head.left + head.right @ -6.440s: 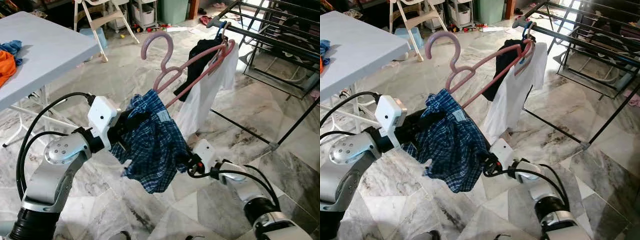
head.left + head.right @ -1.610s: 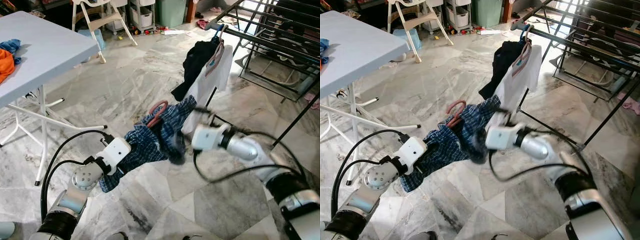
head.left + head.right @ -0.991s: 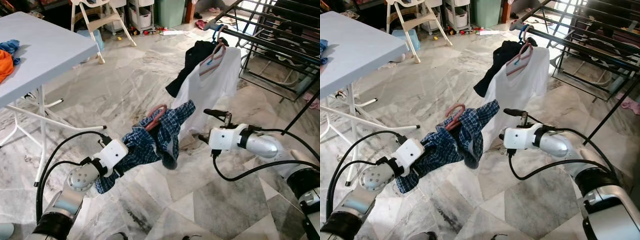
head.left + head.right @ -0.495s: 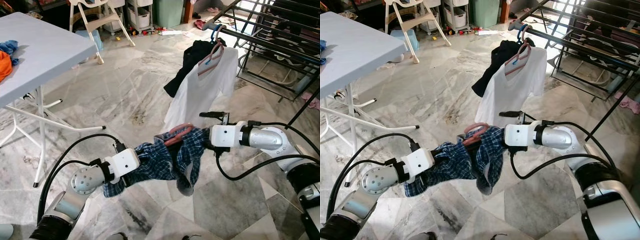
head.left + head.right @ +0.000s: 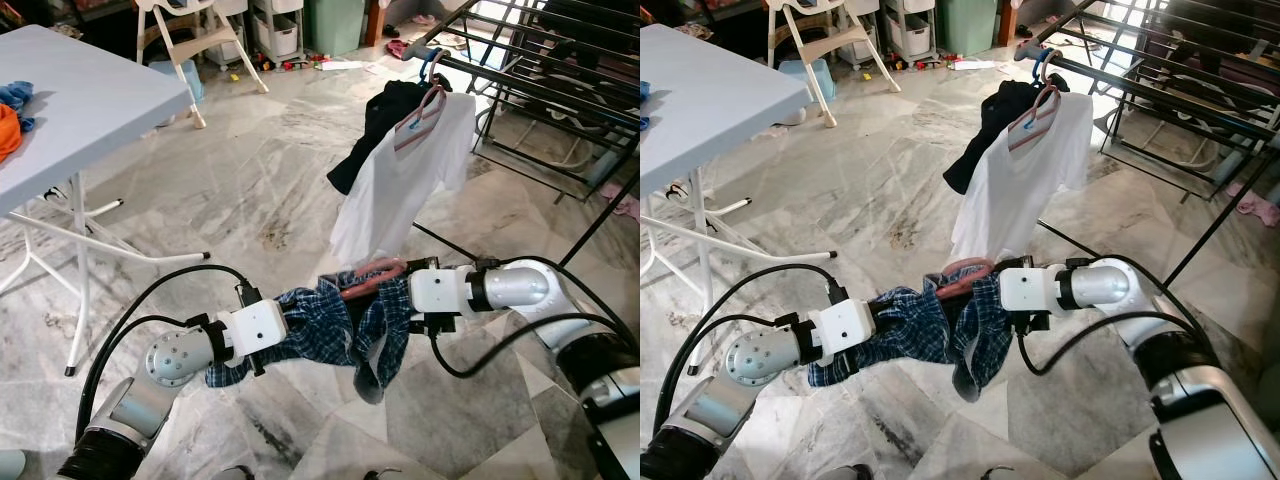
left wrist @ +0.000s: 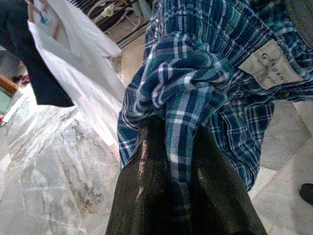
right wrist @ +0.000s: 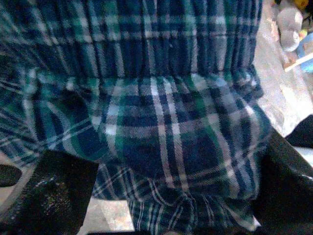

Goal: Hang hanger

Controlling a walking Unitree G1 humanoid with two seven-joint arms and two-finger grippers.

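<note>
left tool: clamped on a bunch of the plaid shorts, near left end; wrist view shows cloth pinched between the two black fingers.
right tool: fingers set wide either side of the plaid fold, cloth between them; looks like it's open around the right end, next to the pink hanger.
hanger location: low over the floor, between the two tools, mostly buried in the shorts; the hook is hidden.
handling: light load. Hanger stiff, smooth plastic, likely to slip in the pads. Shorts soft and floppy, will sag and swing.
where to grip: my call, the hanger neck or shoulder, not the fabric.
floor: polished grey marble tile, slick.
worktop: far left, folding, clothes on it.
rack: far right, black rail; white shirt and dark garment already hung on it.
</note>
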